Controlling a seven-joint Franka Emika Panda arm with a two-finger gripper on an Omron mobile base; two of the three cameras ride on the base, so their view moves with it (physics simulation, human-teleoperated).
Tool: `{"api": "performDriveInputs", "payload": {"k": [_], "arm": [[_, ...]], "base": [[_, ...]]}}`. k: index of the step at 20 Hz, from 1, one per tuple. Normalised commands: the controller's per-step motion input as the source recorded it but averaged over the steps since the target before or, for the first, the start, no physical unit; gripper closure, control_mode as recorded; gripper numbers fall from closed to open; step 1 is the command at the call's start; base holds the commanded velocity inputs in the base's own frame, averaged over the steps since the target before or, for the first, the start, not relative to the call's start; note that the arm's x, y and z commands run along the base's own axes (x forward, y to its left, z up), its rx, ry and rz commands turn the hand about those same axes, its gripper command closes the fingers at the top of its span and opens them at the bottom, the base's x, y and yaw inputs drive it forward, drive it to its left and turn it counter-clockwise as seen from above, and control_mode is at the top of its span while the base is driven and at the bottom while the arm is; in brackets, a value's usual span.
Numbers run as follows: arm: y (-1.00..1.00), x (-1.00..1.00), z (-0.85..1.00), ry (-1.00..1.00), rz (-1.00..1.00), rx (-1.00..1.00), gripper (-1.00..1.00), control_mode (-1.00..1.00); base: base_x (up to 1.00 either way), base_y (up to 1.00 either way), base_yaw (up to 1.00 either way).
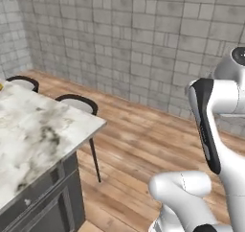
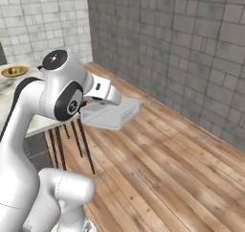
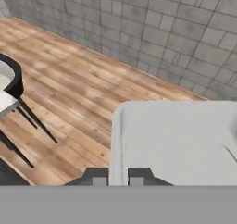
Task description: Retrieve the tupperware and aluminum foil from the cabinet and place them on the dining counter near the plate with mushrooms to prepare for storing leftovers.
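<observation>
I have the tupperware in the gripper, jaws pinched shut on its near edge, and in the hand view its pale lid spreads out from just past the fingertips. From the right base view it hangs level, out in the air over the wooden floor, off the end of the dining counter and not over the marble yet.

So the first fetch looks done as far as I can judge: the container is out of the cabinet and travelling. What is left for it is the last stretch onto the island and a set-down near the plate with mushrooms, which I can make out as a small yellow disc at the far left of the right base view, well apart from the container (the mushroom itself is just a brownish smudge at this size).

The black stools stand along the counter's edge between me and that plate, and their seats sit just under the marble lip, so I would carry the container in above the top rather than skim the edge.

The aluminum foil is the other half of the job; I count that whole leg as still to do, since nothing blue lies on the part of the counter I can see.
</observation>
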Motion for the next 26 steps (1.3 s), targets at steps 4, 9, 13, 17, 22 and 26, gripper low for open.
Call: {"api": "performDriveInputs", "payload": {"k": [4, 9, 13, 17, 22, 26], "arm": [[0.0, 0.0, 0.0, 0.0, 0.0, 0.0, 1.0, 1.0], [0.0, 0.0, 0.0, 0.0, 0.0, 0.0, 1.0, 1.0], [0.0, 0.0, 0.0, 0.0, 0.0, 0.0, 1.0, 1.0], [0.0, 0.0, 0.0, 0.0, 0.0, 0.0, 1.0, 1.0], [0.0, 0.0, 0.0, 0.0, 0.0, 0.0, 1.0, 1.0], [0.0, 0.0, 0.0, 0.0, 0.0, 0.0, 1.0, 1.0]], "base": [[1.0, -0.81, 0.52], [0.99, -0.76, 0.56], [0.94, -0.71, 0.61], [0.95, -0.72, 0.6], [0.95, -0.71, 0.61], [0.9, -0.77, 0.59]]}}
